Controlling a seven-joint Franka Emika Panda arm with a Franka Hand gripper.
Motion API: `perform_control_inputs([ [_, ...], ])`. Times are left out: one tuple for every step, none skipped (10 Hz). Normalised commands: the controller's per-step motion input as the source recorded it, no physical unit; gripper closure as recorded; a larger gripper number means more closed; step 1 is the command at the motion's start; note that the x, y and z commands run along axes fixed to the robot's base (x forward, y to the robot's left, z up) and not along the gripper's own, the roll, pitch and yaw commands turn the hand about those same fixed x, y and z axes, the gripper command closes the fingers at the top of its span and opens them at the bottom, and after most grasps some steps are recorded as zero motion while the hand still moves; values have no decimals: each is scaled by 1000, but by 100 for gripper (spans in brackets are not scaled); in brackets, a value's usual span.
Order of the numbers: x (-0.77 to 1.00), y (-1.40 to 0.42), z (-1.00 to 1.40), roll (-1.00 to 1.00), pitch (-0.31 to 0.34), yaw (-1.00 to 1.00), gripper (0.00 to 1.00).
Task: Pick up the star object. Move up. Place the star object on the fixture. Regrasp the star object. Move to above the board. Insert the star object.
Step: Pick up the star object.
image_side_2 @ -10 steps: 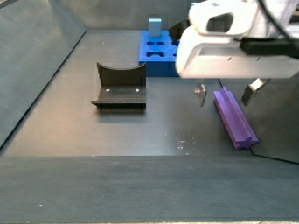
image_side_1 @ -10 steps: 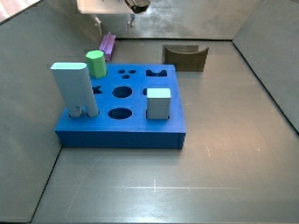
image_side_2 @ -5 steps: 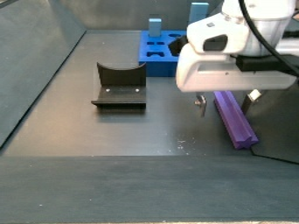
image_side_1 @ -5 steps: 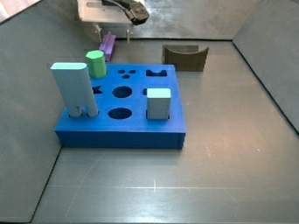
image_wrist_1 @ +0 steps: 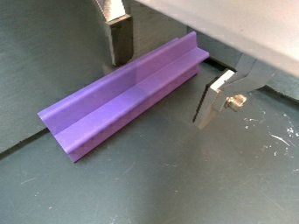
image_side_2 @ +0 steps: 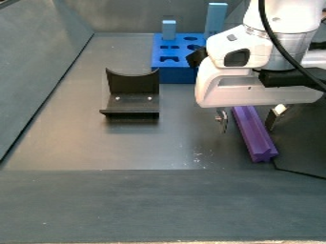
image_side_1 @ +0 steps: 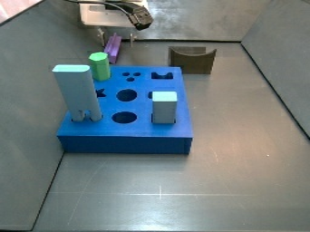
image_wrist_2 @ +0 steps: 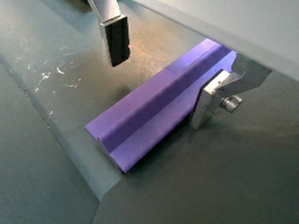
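Gripper: I see it low over the floor at the far wall, jaws apart, one finger on each side of the star object; also in view at and.
Fingers: flat silver plates with dark pads. One finger stands clear of the prism's side; the other finger sits just beside or against its opposite flank. I cannot tell whether that one touches.
Star object: the purple prism lies flat on the floor, running lengthwise between the fingers, with most of its length sticking out past them. It also shows at and. In a side view only a short purple stretch shows below the gripper body.
Grip state: open, not clamped; a gap shows on at least one side in both wrist views.
Fixture: dark notched block, well apart from the gripper, out to its side on the floor; seen also at.
Board: blue block with shaped holes, well apart from the gripper; it shows partly behind the gripper body.
On the board: a green cylinder, a tall pale blue block and a shorter pale blue block stand upright.
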Motion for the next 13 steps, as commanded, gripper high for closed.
perform_control_inputs([
  [-31, 80, -1000, 0, -16, 0, 0],
  [334, 0, -923, -119, -131, 0, 0],
  [909, -34, -951, -94, -91, -43, 0],
  [960, 0, -1000, -54, -60, -43, 0],
  [811, 0, -1000, -21, 0, -86, 0],
  [454, 0, -1000, 0, 0, -80, 0],
  [-157, 180, -1000, -3, 0, 0, 0],
  [-269, 174, -1000, -51, 0, 0, 0],
  [-174, 37, -883, -156, -34, 0, 0],
  [0, 120, -457, -317, -83, 0, 0],
  [0, 0, -89, -66, -49, 0, 0],
  [0, 0, -34, -13, -37, 0, 0],
  [0, 0, 0, 0, 0, 0, 0],
])
